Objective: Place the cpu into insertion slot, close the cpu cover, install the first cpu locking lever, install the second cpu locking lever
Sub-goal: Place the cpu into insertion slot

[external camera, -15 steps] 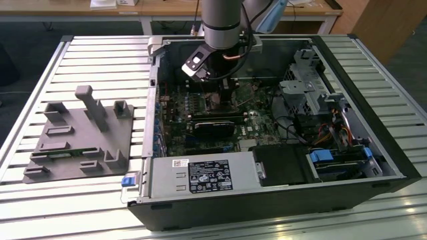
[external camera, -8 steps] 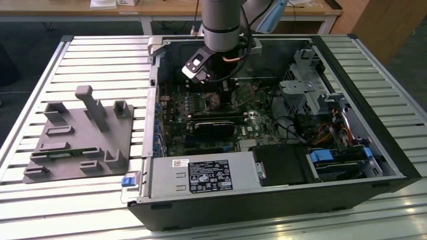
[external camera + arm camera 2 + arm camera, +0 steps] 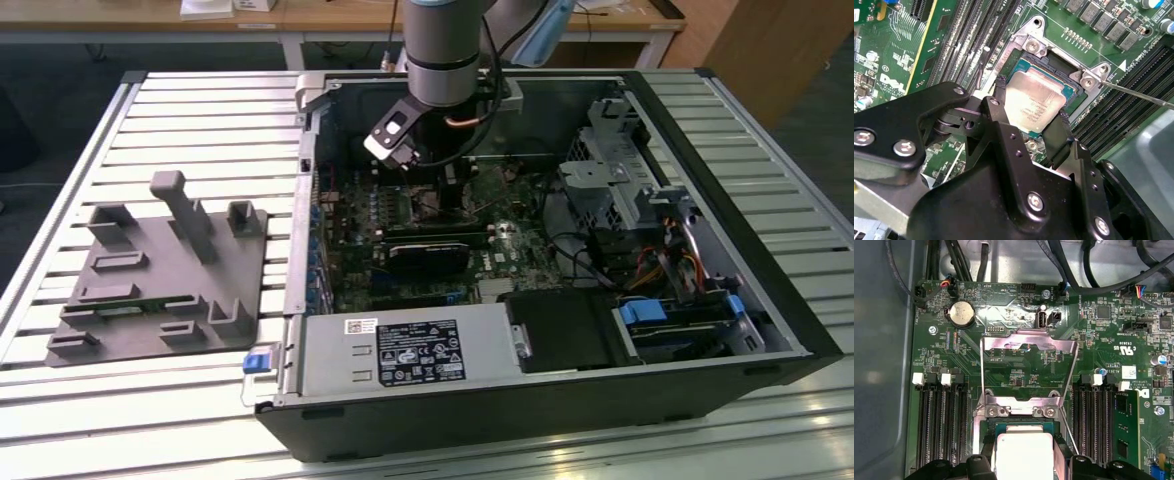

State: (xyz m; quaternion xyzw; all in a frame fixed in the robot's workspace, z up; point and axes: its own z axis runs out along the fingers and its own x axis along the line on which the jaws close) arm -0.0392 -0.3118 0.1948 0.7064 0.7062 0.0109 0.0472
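Observation:
In both wrist views the cpu (image 3: 1034, 102) (image 3: 1024, 455), a flat square chip with a dull metal top, sits between my black fingers (image 3: 1000, 97). My gripper (image 3: 1031, 114) (image 3: 1024, 462) (image 3: 424, 185) is shut on its two edges. The chip is over the insertion slot (image 3: 1071, 76) (image 3: 1019, 427), level with its rim; whether it rests inside I cannot tell. The cpu cover (image 3: 1029, 345), a silvery frame plate, stands swung up and open behind the slot. One thin locking lever (image 3: 1136, 93) sticks out sideways past the slot's screw post.
My arm reaches down into an open computer case (image 3: 747, 250) on a slatted table. Memory slots (image 3: 941, 425) flank the socket. A dark card (image 3: 430, 250), the power supply (image 3: 400, 350) and drive cage (image 3: 621, 185) surround it. A grey fixture block (image 3: 160, 270) lies on the exterior view's left.

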